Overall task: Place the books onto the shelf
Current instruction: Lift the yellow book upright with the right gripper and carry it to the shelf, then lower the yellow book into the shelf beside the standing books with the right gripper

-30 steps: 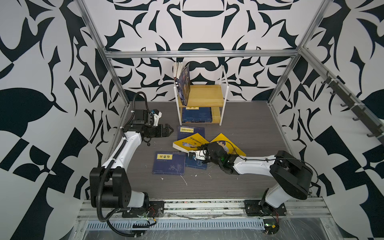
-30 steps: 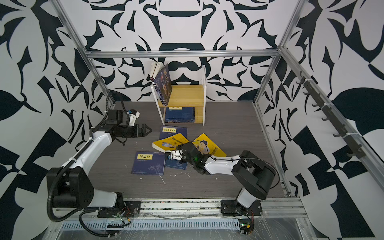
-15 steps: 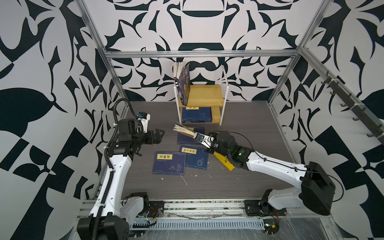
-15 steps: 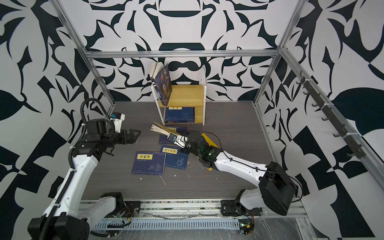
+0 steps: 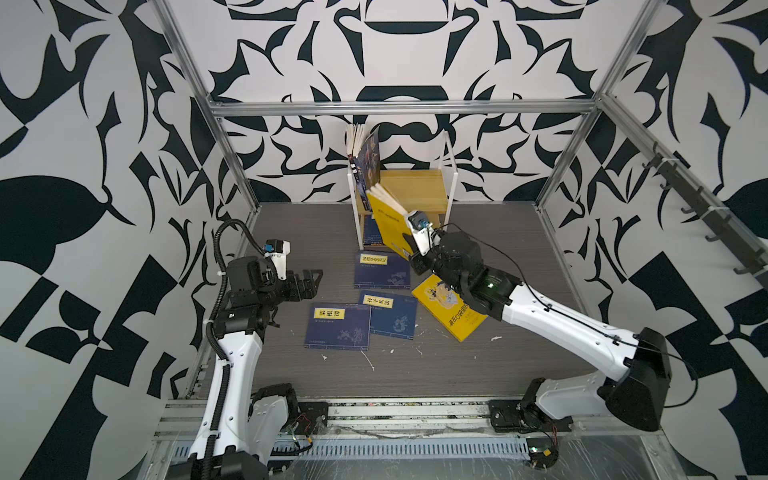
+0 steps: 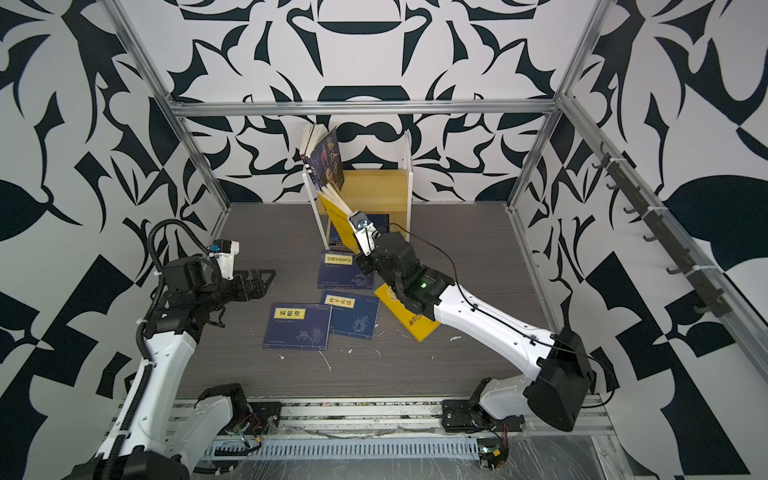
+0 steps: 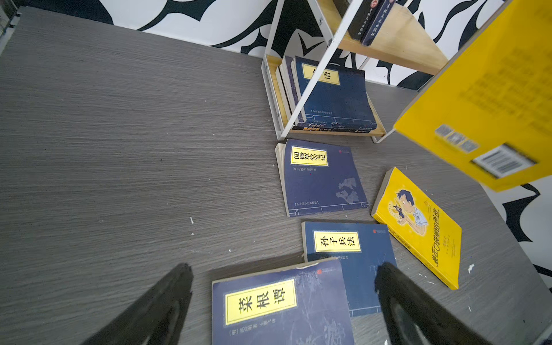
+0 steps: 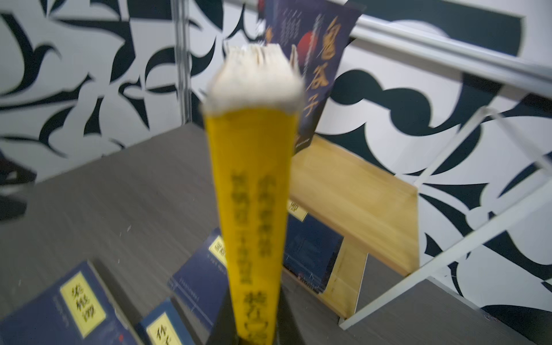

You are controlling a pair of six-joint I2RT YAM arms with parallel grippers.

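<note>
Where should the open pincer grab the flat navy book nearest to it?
Probably the book's edge lying on the next navy book: it sits raised off the table. The left pincer could come from above on that side and slip one tip beneath; the other edges lie flat.

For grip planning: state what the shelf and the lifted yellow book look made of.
Shelf: pale wooden boards, matte, faint grain, in a thin white frame, probably painted metal. Lifted yellow book: paper pages fanning at the edge, smooth card cover.
</note>
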